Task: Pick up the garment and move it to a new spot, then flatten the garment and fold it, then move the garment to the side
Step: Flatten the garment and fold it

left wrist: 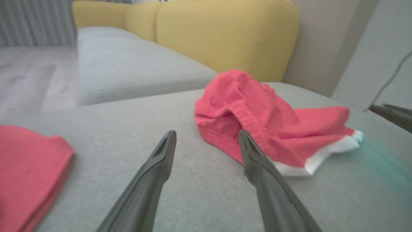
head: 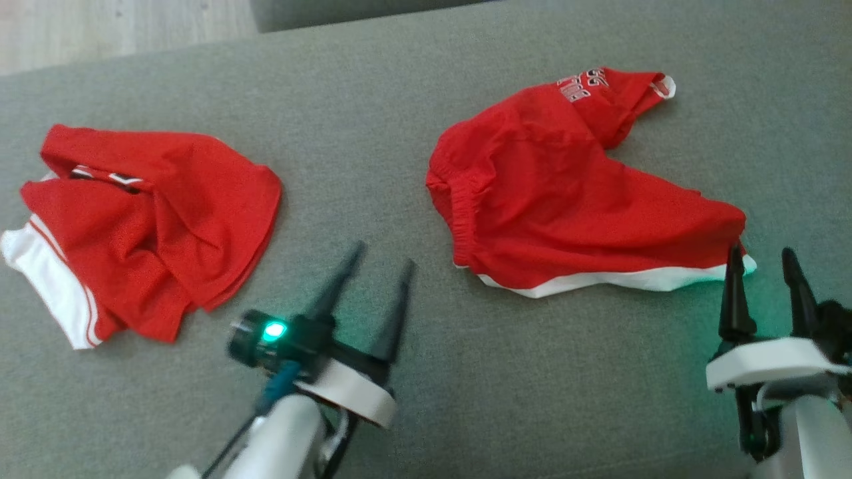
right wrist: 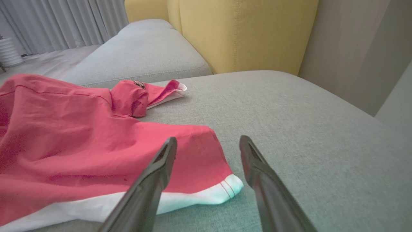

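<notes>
Head view tells me I've barely begun, I judge: the red garment (head: 572,193) lies rumpled on the grey sofa seat (head: 373,133), my right tool (head: 761,251) just beside its white hem corner, my left tool (head: 383,255) nearer its waistband, both spread apart and empty; lifting, flattening, folding remain.

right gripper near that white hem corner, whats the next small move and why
Probably lower the right gripper so its open fingers straddle the white hem corner of the red garment, ready to pinch it. In the right wrist view that corner lies on the grey cushion between the spread fingers, and nothing is held yet.
</notes>
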Available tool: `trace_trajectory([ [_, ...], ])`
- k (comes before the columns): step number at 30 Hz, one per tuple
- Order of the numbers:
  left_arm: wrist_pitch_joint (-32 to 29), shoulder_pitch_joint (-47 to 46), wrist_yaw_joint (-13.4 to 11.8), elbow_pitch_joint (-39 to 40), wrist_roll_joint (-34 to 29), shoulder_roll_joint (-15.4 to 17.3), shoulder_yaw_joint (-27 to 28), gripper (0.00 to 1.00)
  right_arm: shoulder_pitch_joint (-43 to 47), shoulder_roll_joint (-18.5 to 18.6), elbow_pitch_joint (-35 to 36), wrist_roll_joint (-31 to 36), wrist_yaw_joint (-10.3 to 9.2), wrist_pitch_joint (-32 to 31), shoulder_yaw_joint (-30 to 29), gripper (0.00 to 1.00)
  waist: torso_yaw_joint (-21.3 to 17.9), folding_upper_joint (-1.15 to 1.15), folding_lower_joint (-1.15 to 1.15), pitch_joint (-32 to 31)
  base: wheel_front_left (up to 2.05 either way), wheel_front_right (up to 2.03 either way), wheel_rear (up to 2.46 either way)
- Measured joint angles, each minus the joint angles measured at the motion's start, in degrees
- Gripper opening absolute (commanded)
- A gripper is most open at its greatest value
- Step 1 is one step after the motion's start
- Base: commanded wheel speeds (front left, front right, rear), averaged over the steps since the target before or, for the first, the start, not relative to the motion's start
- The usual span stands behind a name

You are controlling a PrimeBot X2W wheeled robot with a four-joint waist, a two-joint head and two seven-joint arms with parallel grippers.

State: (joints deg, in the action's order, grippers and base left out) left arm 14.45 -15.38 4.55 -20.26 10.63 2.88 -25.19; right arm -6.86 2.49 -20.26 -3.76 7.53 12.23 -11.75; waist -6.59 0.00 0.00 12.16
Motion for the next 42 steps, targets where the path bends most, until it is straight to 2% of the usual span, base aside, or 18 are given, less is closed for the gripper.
trace_trajectory([
  [5,-1.54,-3.29,2.54,-5.82,-0.10,0.82,-7.14,1.00,-2.18,0.00,-0.93,-0.31,0.00,0.97,-0.12,1.00,-0.88,0.00,0.00,1.68,0.00,0.00,0.00],
  [8,-1.98,-7.75,2.61,-8.23,-0.10,2.38,-12.25,1.00,-2.35,0.01,-1.71,-1.10,0.00,1.00,0.12,1.00,-1.95,0.00,0.00,2.97,0.00,0.00,0.00],
  [13,-2.02,-11.70,3.02,-10.87,2.20,3.83,-17.70,1.00,-3.44,0.00,-2.86,-1.30,0.00,1.48,0.68,1.00,-3.49,0.00,0.01,4.28,0.00,0.00,0.00],
  [19,-1.77,-14.64,3.02,-13.04,4.86,4.97,-21.18,1.00,-4.44,0.01,-3.85,-1.80,0.00,1.91,1.21,1.00,-5.04,0.00,0.01,5.43,0.00,0.00,0.00],
  [28,-0.70,-16.62,3.02,-14.47,6.55,5.41,-23.26,1.00,-4.47,0.00,-4.87,-2.29,0.00,1.97,1.69,1.00,-6.31,0.00,0.01,6.30,0.00,0.00,0.00],
  [29,-0.69,-16.76,3.02,-14.48,6.58,5.45,-23.72,0.64,-4.47,0.00,-4.92,-2.29,0.00,1.97,1.71,1.00,-6.37,0.00,0.00,6.33,0.00,0.00,0.00],
  [31,-0.69,-17.33,3.02,-14.49,7.25,5.54,-25.17,0.00,-4.61,0.00,-5.21,-2.29,0.00,1.98,1.75,1.00,-6.39,0.00,0.01,6.36,0.00,0.00,0.00],
  [42,-0.18,-17.53,2.92,-13.79,8.48,6.35,-25.83,0.00,-5.76,0.01,-5.70,-2.00,0.00,1.98,0.88,1.00,-4.63,0.00,0.00,5.30,0.00,0.00,0.00],
])
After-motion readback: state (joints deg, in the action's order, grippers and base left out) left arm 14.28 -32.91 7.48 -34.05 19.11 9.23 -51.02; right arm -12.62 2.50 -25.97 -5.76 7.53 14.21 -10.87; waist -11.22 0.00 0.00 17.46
